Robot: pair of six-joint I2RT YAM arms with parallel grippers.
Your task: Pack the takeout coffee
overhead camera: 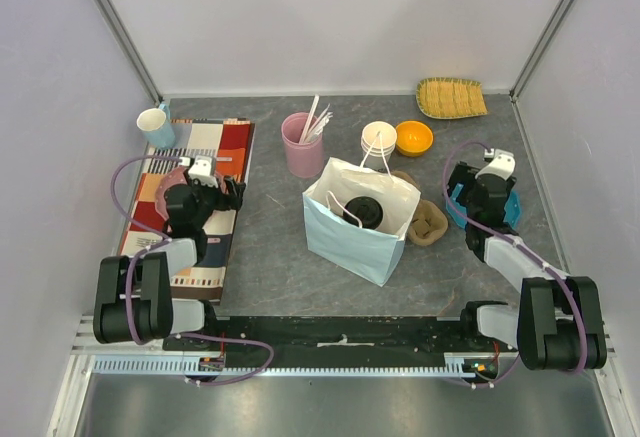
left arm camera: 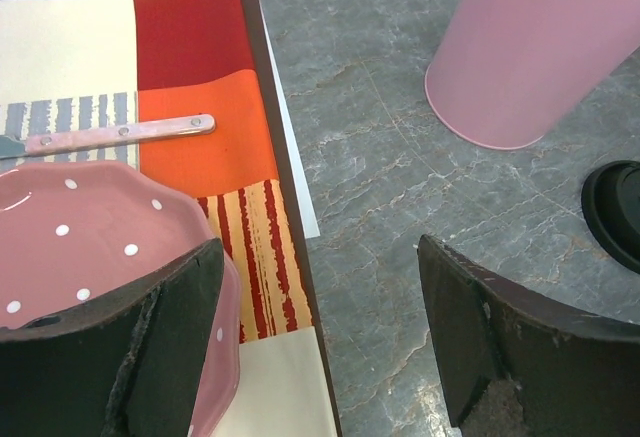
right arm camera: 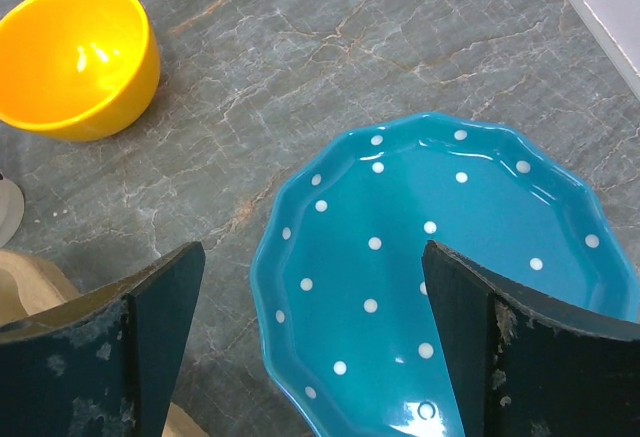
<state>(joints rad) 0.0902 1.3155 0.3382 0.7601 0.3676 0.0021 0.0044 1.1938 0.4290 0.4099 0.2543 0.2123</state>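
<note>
Both claws spread, holding nothing: left claw [left arm camera: 320, 257] over the pink dotted plate [left arm camera: 80, 237], frame left; right claw [right arm camera: 310, 252] over the blue dotted plate [right arm camera: 450, 257], frame right. Takeout coffee [overhead camera: 364, 212] sits inside the pale blue paper bag [overhead camera: 350, 242], centre. Packing looks done; next move is probably just backing clear.
</note>
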